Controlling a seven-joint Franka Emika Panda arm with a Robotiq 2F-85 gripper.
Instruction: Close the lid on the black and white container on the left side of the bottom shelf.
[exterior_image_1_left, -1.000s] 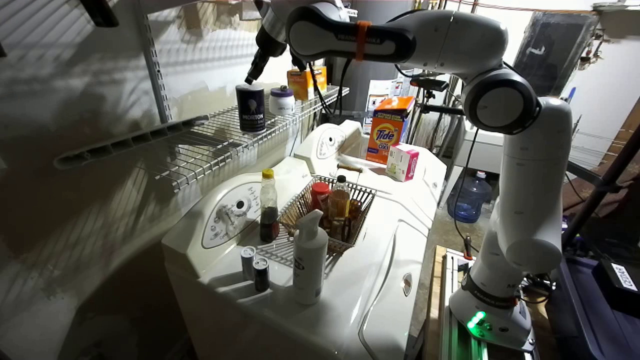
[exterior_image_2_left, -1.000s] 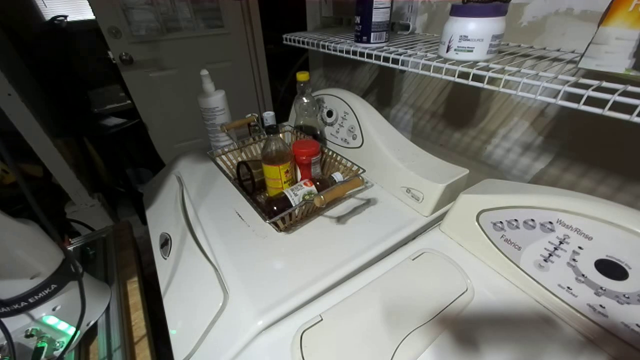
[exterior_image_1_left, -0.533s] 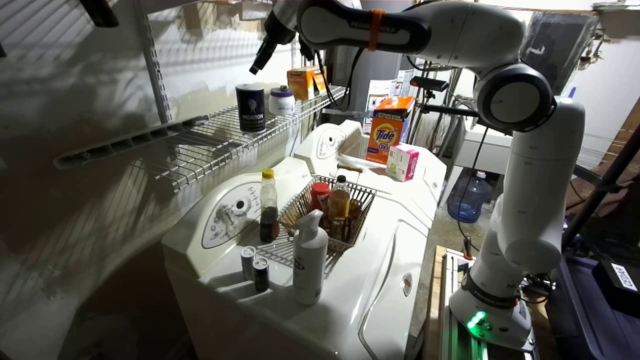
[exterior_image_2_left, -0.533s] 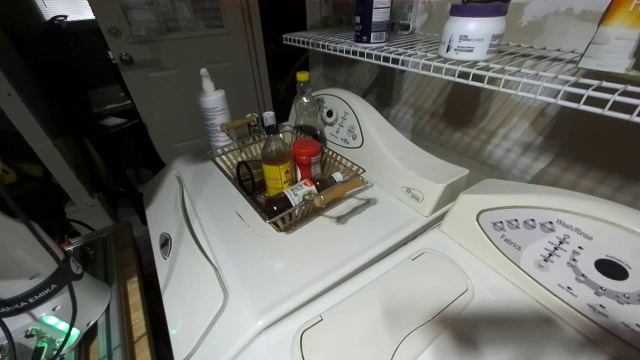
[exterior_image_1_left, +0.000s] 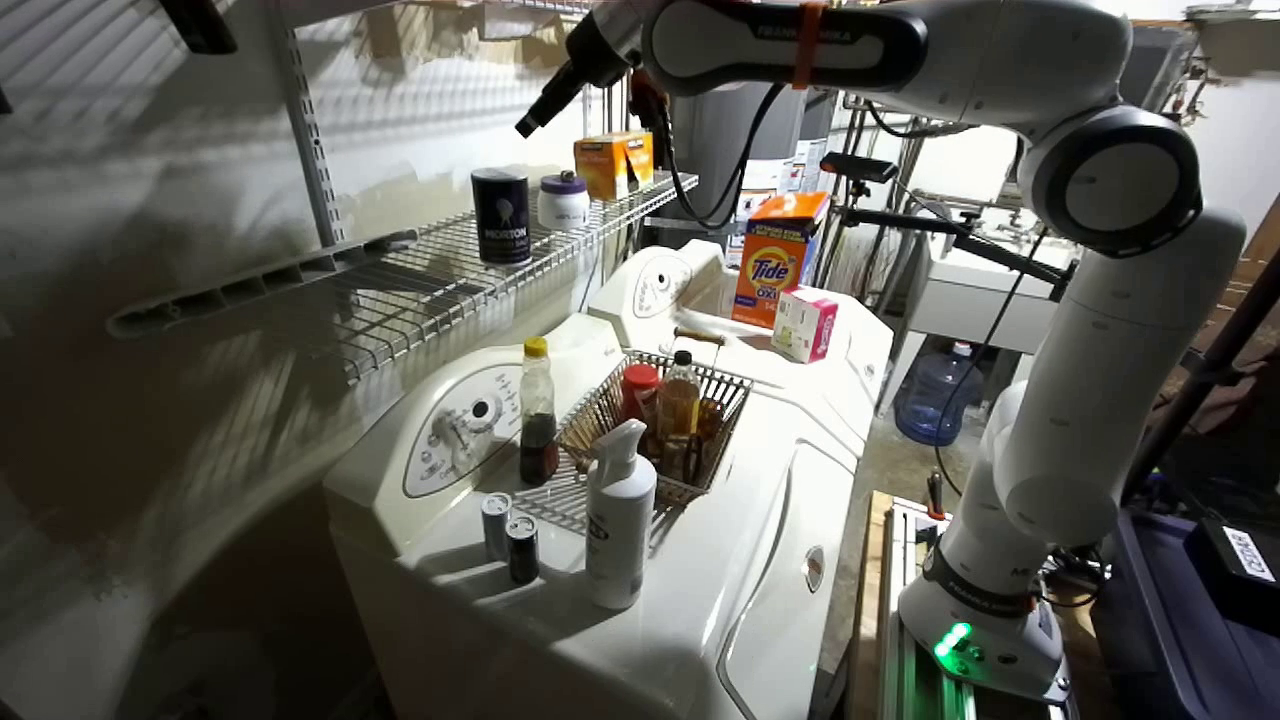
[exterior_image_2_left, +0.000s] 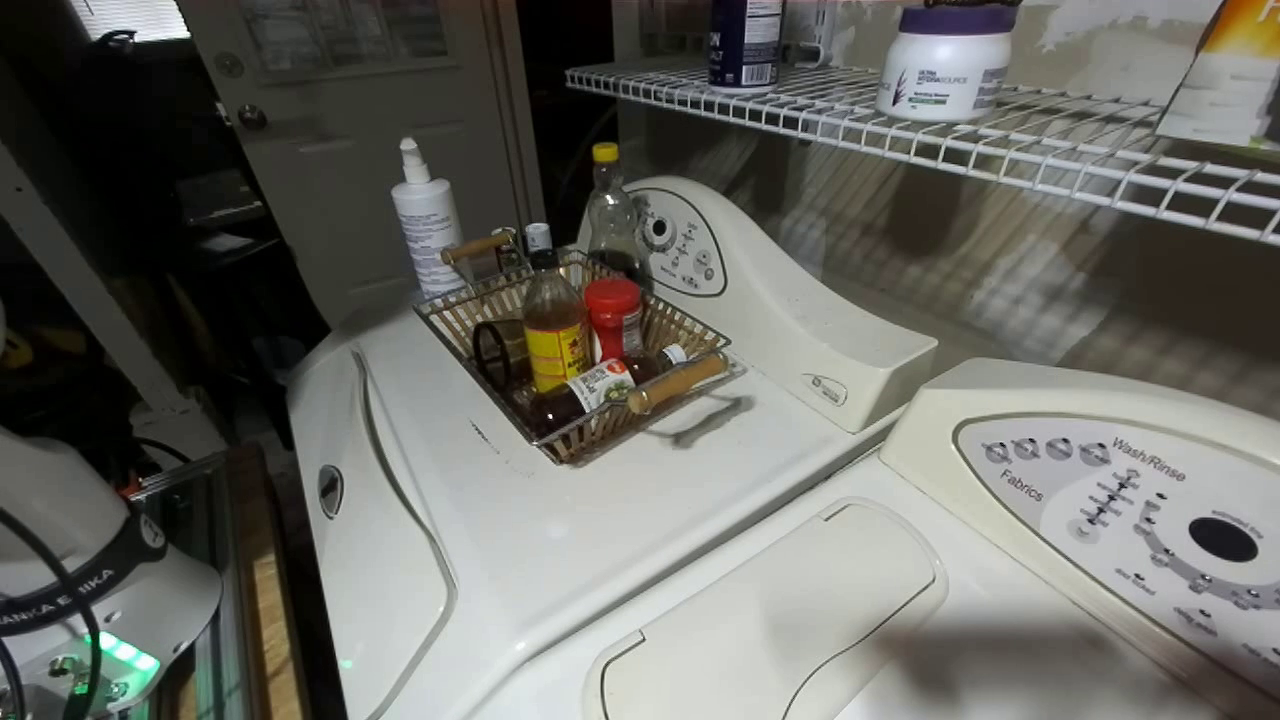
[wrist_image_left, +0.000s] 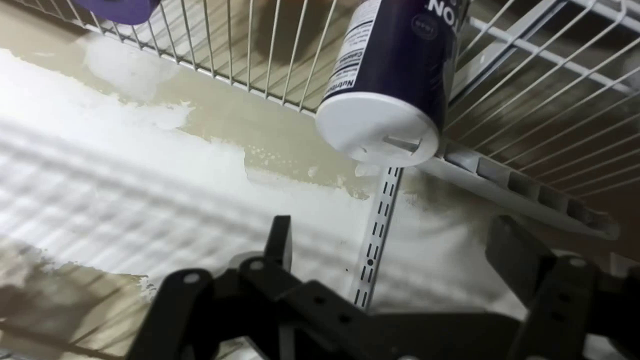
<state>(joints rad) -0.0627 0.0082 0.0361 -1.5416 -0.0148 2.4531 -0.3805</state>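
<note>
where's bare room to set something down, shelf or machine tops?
Wire shelf: front grid past Morton canister, away from white jar; gap between that jar and orange box. Machine top: stretch from basket to neighbouring machine. Crowded: inside basket, and beside it: yellow-capped bottle, white bottle.

pincer (exterior_image_1_left: 527, 129): risen, now farther from the black and white container (exterior_image_1_left: 502, 217) | arm (exterior_image_1_left: 1110, 185): elbow drawn back

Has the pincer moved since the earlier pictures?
Yes: in an exterior view, the pincer has moved up and toward the picture's right, away from the stationary Morton salt canister.
</note>
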